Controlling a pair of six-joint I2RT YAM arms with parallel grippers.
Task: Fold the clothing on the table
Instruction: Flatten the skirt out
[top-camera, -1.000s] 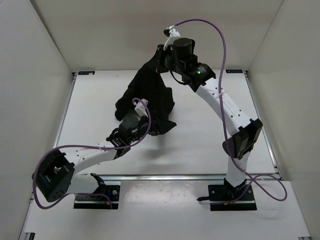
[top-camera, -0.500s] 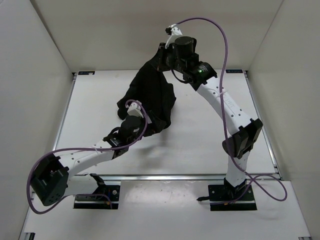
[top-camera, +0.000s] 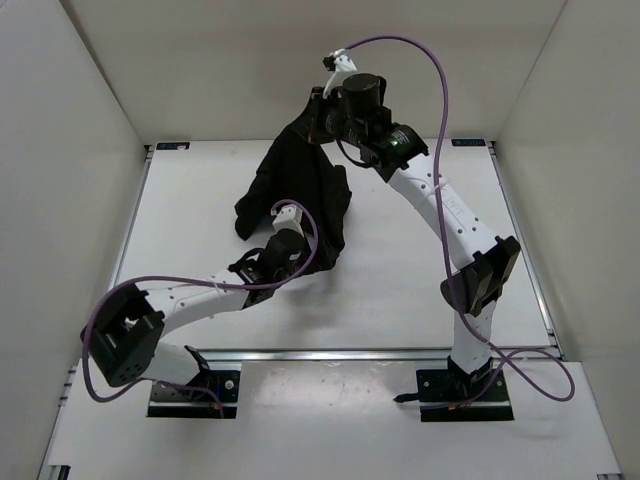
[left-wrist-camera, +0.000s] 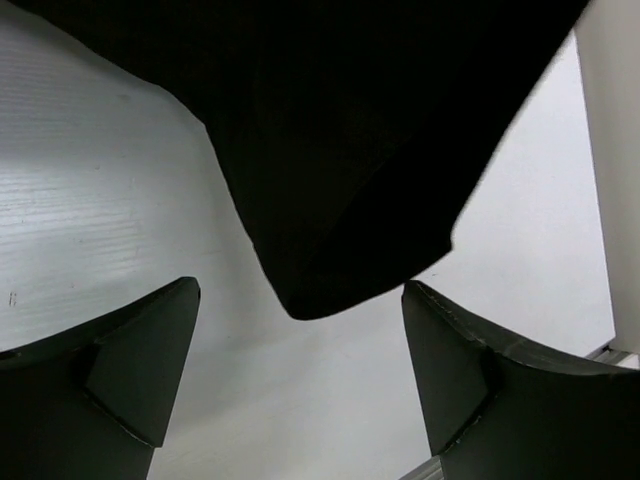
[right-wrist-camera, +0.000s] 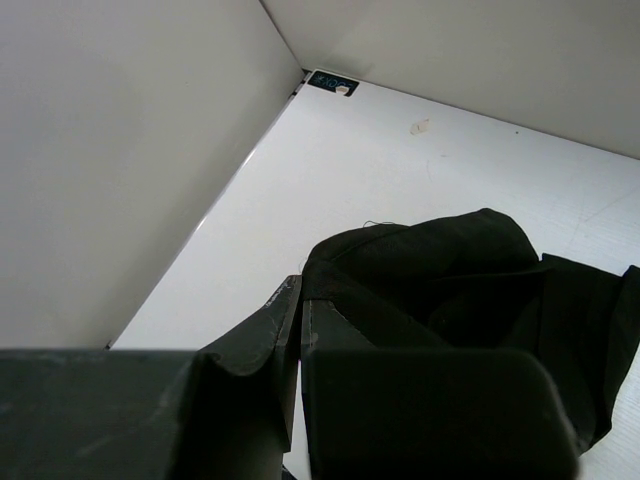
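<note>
While my right pincer (top-camera: 318, 108) is clenched on the top of the clothing (top-camera: 300, 185), lifting it above the far middle of the counter (top-camera: 400, 290), the black fabric drapes down and its lower folds rest on the white surface. My left pincer (left-wrist-camera: 300, 290) is released and spread wide, low over the counter, with a hanging corner of the clothing just ahead of it.

Your left tool (left-wrist-camera: 300, 300) stands wide open: its two dark fingers (left-wrist-camera: 130, 370) sit low at either side, well apart. Between them dips a rounded corner of the black clothing (left-wrist-camera: 340, 130), which fills the upper frame and touches neither finger. White desk (left-wrist-camera: 90, 200) shows beneath and to the left, and a white wall (left-wrist-camera: 610, 150) edges the right side.
</note>
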